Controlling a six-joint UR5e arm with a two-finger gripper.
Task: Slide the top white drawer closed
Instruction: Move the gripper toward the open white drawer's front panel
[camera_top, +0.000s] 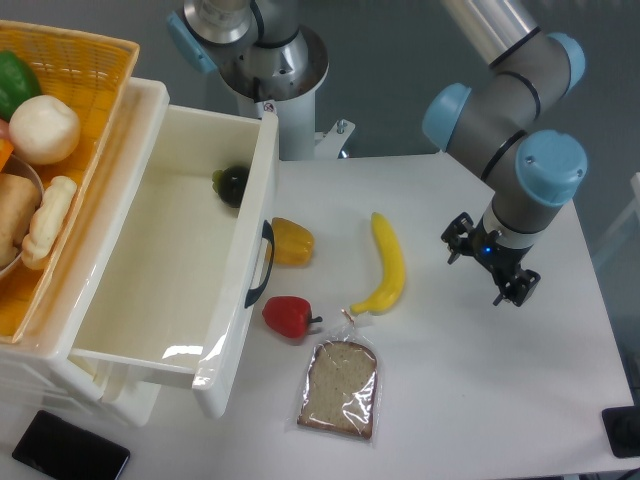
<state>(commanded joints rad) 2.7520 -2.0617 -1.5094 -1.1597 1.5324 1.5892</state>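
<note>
While the top white drawer (170, 270) is gaping wide, the gripper (490, 268) is hovering well off, jaws seemingly parted. It's needing square contact on the front panel, pushing straight

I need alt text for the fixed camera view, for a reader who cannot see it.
The top white drawer stands pulled open at left, a dark object inside. The gripper hovers over the table at right, away from the drawer. Between them lie a banana, two peppers and bagged bread.

yellow pepper (291, 241) and red pepper (288, 316) seemingly just beside top white drawer (237, 280) front, banana (388, 263) further right
</note>
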